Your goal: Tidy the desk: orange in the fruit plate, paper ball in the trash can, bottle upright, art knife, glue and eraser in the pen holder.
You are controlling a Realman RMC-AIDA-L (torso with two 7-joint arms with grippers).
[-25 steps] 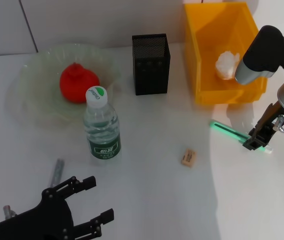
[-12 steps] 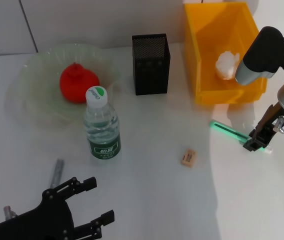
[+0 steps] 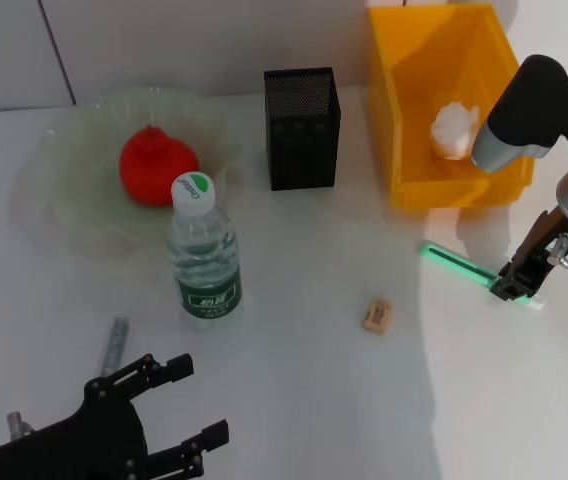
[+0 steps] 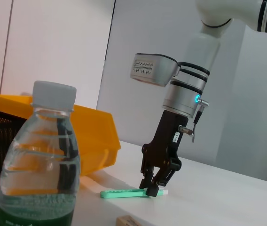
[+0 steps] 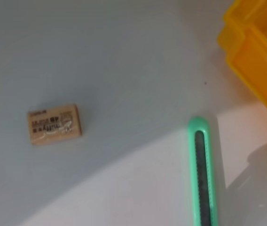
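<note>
The right gripper (image 3: 520, 284) is down on the desk (image 3: 314, 400) at the near end of the green art knife (image 3: 464, 264), its fingers drawn narrow around the knife's end; the left wrist view shows them pinching it (image 4: 154, 187) while the knife (image 4: 124, 193) lies flat. The knife lies just in front of the trash can (image 3: 394, 130), apart from it, and the paper ball (image 3: 453, 130) sits inside that bin. The eraser (image 3: 376, 314) lies on the bare desk between the bottle (image 3: 203, 250) and the knife, touching neither. The bottle stands upright with its cap on, just in front of the fruit plate (image 3: 64, 150), which holds the orange (image 3: 158, 166). The pen holder (image 3: 302, 128) stands between plate and trash can, with nothing beside it on the side facing the knife. A slim grey stick (image 3: 114, 345) lies near the left gripper (image 3: 179, 410), which hangs low at the near edge, fingers spread wide and holding nothing.
</note>
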